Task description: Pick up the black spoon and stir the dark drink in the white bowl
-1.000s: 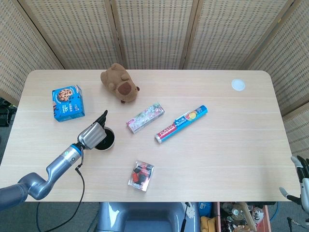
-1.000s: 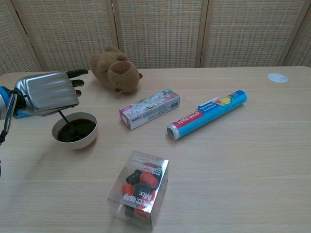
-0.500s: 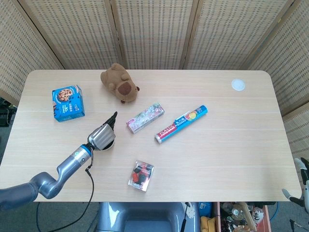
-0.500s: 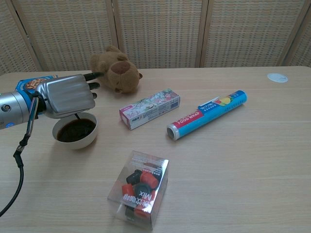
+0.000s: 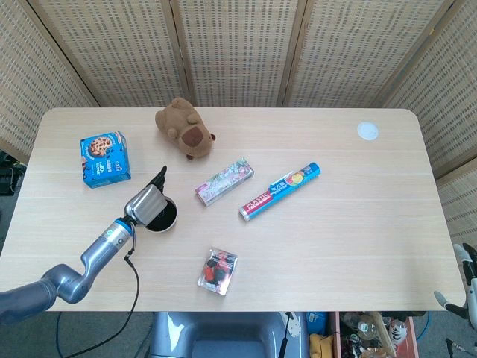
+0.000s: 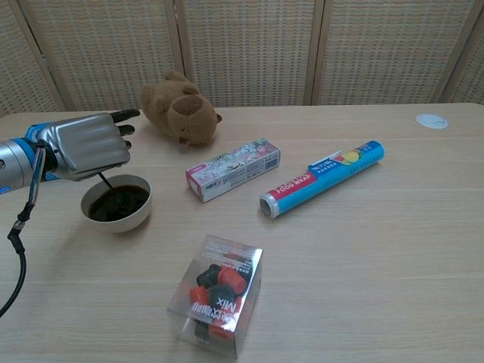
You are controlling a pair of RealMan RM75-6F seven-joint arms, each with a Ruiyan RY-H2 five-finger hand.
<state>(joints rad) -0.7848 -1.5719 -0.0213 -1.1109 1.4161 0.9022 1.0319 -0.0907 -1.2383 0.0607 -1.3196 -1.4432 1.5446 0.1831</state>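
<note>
Table (image 5: pixel 335 246) fills both views; at lower left the left hand (image 6: pixel 83 145) grasps the black spoon (image 6: pixel 105 181), dipping it into the white bowl (image 6: pixel 121 220) of dark drink. Only the chest view shows the spoon's stem. Only the head view catches the right hand (image 5: pixel 466 287), bottom right, its finger state untellable.

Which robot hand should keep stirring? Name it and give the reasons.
Left. The left robot hand already holds the black spoon over the white bowl, its tip in the dark drink. The right robot hand sits by the table's near right corner.
</note>
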